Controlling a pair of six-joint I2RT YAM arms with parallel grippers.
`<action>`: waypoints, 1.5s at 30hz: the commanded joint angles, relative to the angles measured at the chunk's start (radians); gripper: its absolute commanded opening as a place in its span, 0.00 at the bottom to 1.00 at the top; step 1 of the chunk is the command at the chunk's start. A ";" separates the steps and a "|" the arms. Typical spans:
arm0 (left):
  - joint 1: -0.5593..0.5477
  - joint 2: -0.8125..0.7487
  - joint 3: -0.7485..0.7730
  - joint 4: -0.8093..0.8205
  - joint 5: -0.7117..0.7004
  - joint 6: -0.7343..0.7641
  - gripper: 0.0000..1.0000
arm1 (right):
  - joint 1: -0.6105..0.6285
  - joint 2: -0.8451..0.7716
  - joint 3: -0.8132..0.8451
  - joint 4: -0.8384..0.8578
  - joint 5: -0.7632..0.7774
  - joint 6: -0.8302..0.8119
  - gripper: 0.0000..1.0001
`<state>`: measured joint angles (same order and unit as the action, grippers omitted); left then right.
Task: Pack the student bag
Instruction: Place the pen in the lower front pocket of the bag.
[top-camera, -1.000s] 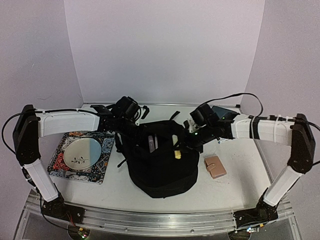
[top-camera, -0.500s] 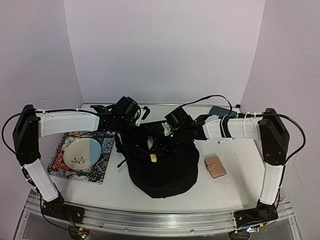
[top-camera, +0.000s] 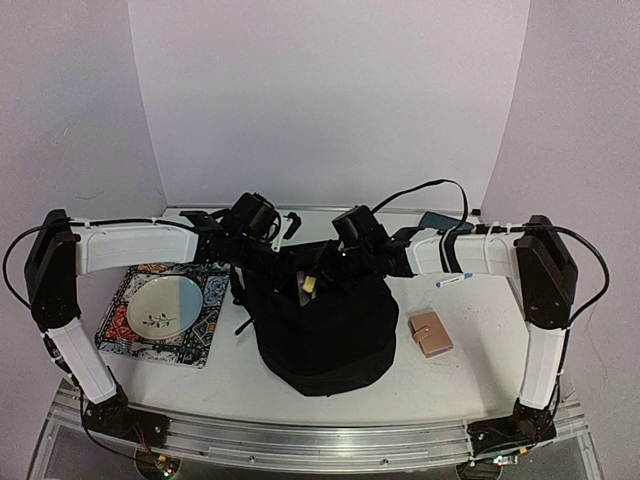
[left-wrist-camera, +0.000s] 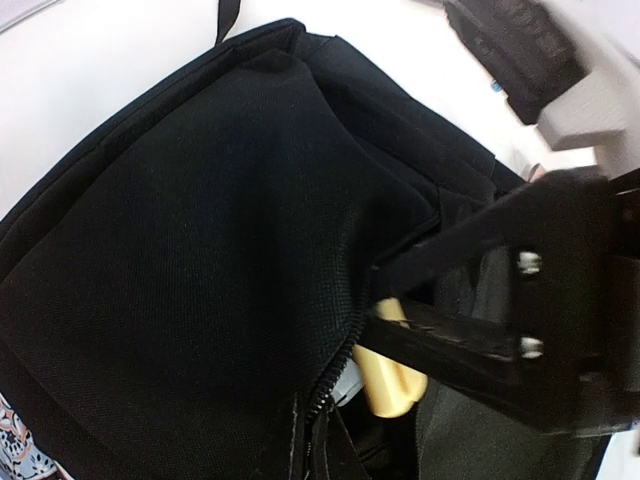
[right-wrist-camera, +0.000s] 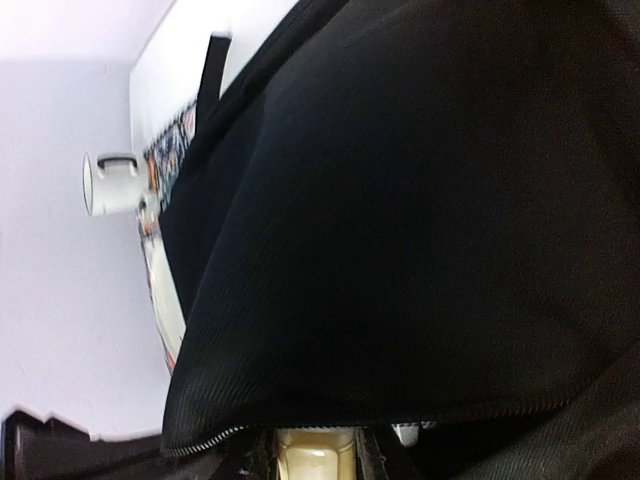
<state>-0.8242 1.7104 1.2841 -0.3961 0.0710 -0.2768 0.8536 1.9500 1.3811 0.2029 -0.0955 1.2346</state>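
Seen from above, the student bag (top-camera: 320, 330) sits upright at the middle of the desk (top-camera: 480, 370), its mouth open toward the back wall, with both arms reaching to its upper rim. The right hand (top-camera: 312, 278) hangs over the opening, pinching a yellow stick (top-camera: 308, 284) whose lower end sits at the bag's mouth. The left hand (top-camera: 248, 258), fingers pressed together, is at the rim's rear left corner; whether it grips fabric cannot be told from this view.

The overhead camera shows most of the surroundings. To the bag's left, a pale plate (top-camera: 160, 305) lies in a patterned tray (top-camera: 120, 335). To its right, a brown wallet (top-camera: 431, 333) lies on the desk, with a blue-and-white pen (top-camera: 449, 281) beyond it. A dark blue-grey tray (top-camera: 438, 221) is at the back right, partly hidden by the right arm.

The left wrist camera gives the close view. Black fabric falls open along a zipper (left-wrist-camera: 330, 390), and the yellow stick is clamped between the right hand's black fingers just above the gap. The right wrist camera sees mostly the bag's black outer panel. The stick's cream end is at the bottom edge of that view, and a sliver of the plate and patterned tray shows at far left.
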 joint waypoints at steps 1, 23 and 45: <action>-0.002 -0.066 -0.004 0.039 0.040 0.011 0.00 | 0.000 0.039 0.022 0.082 0.146 0.090 0.18; -0.003 -0.069 -0.007 0.043 0.019 0.011 0.00 | -0.015 -0.286 -0.122 -0.122 0.094 -0.310 0.68; -0.002 -0.088 -0.011 0.042 -0.003 0.019 0.00 | -0.420 -0.419 -0.270 -0.530 0.450 -0.468 0.93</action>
<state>-0.8230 1.6836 1.2727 -0.3925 0.0755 -0.2763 0.4970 1.5251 1.1244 -0.2625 0.2895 0.7842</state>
